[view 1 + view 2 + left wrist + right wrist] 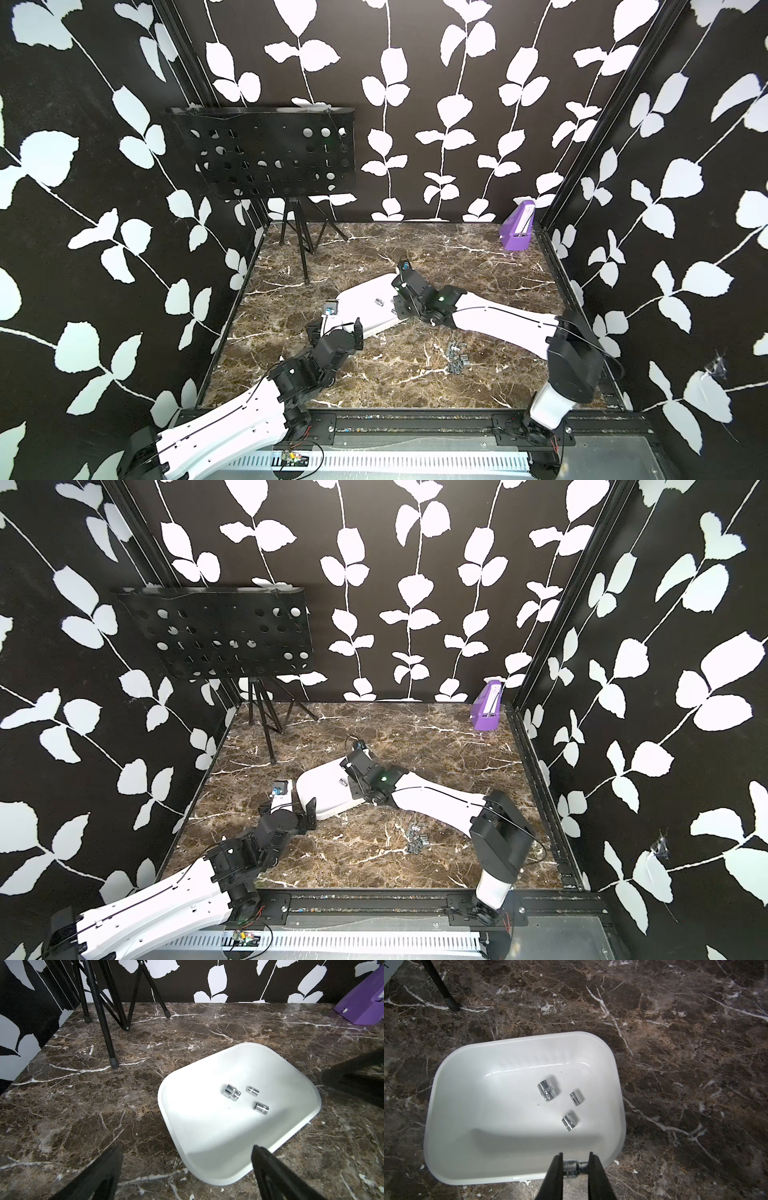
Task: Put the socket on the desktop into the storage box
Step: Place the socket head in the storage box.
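**Clamped socket [571, 1166] at storage box [517, 1040] rim**

Fingers [554, 1178] of the right gripper [576, 1157] fill the near edge of the right wrist view. They are clenched on the socket, one on each end.

1. Orientation. The held socket's long axis runs from one finger to the other, crosswise to both. Its wider chrome barrel meets one finger and its narrower end meets the opposite finger.
2. Position. The held socket sits in line with the rim of the storage box at the end nearest the right arm. Whether it touches the rim cannot be told.
3. Appearance. The socket is a short, polished chrome cylinder with a stepped body.
4. Count in the box. Three sockets lie on their sides on the white floor, apart from one another: a large one [548, 1089], a small one [576, 1098] and a medium one [570, 1122].
5. Count on the desktop [415, 386]. A cluster of loose sockets [457, 357] lies near the right arm, well apart from the box. It is too small to count.
6. Left gripper [187, 1147]. Its fingers [93, 1178] are spread wide with nothing between them, beside the box corner.
7. Other items. One purple box [517, 228] stands in the far corner. One black music stand [274, 153] stands at the back.
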### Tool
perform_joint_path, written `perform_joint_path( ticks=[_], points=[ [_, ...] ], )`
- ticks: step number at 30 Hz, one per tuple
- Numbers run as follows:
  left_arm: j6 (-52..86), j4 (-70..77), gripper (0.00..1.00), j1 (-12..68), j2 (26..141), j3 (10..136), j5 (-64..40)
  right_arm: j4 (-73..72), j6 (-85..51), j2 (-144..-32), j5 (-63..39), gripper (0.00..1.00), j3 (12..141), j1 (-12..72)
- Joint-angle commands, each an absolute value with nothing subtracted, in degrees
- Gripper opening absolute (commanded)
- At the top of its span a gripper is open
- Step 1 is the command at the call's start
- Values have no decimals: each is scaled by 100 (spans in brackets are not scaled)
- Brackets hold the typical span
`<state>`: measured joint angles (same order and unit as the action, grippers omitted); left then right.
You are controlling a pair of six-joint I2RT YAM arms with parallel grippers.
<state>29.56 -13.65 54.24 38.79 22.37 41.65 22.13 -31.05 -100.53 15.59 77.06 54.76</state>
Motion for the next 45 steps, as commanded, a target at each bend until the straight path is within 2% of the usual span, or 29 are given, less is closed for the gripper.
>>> perform_joint_path(
  ticks=[1, 6, 10, 16, 18, 23, 33, 36, 40, 45],
  points=[
    [2982, -1479, 97, 5440, 3932, 2276, 4254, 2364, -2980, -10547, 1536, 17, 8301, 5526],
    [2990, -1484, 97, 5440, 4022, 2311, 4210, 2531, -2924, -11186, 1431, 20, 8969, 5523],
    [2991, -1488, 97, 5440, 4044, 2329, 4208, 2600, -2848, -11390, 1297, 31, 9249, 5520],
    [3006, -1451, 97, 5440, 4046, 2320, 4150, 2690, -2747, -10988, 1275, 46, 9050, 5516],
    [3006, -1456, 97, 5440, 4052, 2320, 4107, 2730, -2682, -10709, 1304, 46, 8882, 5523],
    [3005, -1430, 97, 5440, 4026, 2307, 4051, 2880, -2511, -9568, 1714, 44, 8030, 5520],
    [2901, -1363, 97, 5440, 3997, 2345, 3800, 2991, -2210, -6353, 2775, 46, 4861, 5515],
    [2883, -1317, 97, 5440, 3997, 2330, 3703, 2749, -2305, -5657, 2697, 47, 4009, 5512],
    [2846, -1219, 97, 5440, 4042, 2320, 3536, 2515, -2404, -5339, 2647, 47, 3434, 5507],
    [2850, -1118, 97, 5440, 4244, 2363, 3310, 2277, -2563, -5752, 2304, 46, 3304, 5505]
  ],
)
